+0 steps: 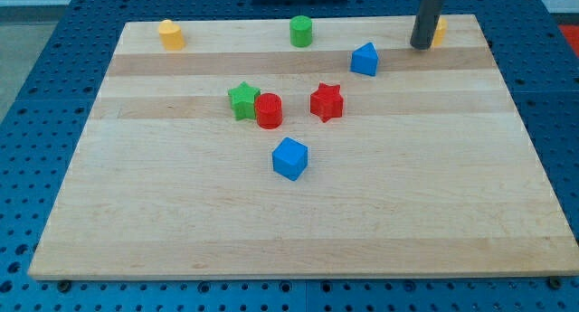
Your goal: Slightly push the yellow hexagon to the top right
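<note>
A yellow block (170, 33), which looks like a heart, stands near the board's top left corner. A second yellow block (441, 31) sits near the top right corner. My rod hides most of it, so its shape cannot be made out. My tip (421, 46) rests on the board against that block's left side, far to the right of the top-left yellow block.
A green cylinder (301, 30) stands at the top middle. A blue block (365, 59) lies left and below my tip. A green star (242, 100), red cylinder (269, 110) and red star (327, 102) cluster mid-board. A blue cube (289, 158) lies below them. The wooden board (298, 231) ends near the top blocks.
</note>
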You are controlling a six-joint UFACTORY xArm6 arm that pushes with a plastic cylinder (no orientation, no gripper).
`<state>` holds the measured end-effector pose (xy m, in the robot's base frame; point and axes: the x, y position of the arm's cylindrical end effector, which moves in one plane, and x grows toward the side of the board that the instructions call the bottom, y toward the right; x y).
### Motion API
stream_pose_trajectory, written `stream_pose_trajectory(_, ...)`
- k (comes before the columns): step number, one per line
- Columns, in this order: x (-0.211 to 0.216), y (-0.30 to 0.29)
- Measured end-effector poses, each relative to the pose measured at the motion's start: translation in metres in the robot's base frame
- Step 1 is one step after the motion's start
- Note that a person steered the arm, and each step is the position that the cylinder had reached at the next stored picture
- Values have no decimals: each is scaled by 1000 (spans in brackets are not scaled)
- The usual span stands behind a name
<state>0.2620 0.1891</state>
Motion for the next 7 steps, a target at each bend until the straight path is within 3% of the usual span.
stream_pose_trajectory(2, -6, -37)
stream_pose_trajectory(4, -34, -30)
stream_pose_trajectory(7, -41, -15)
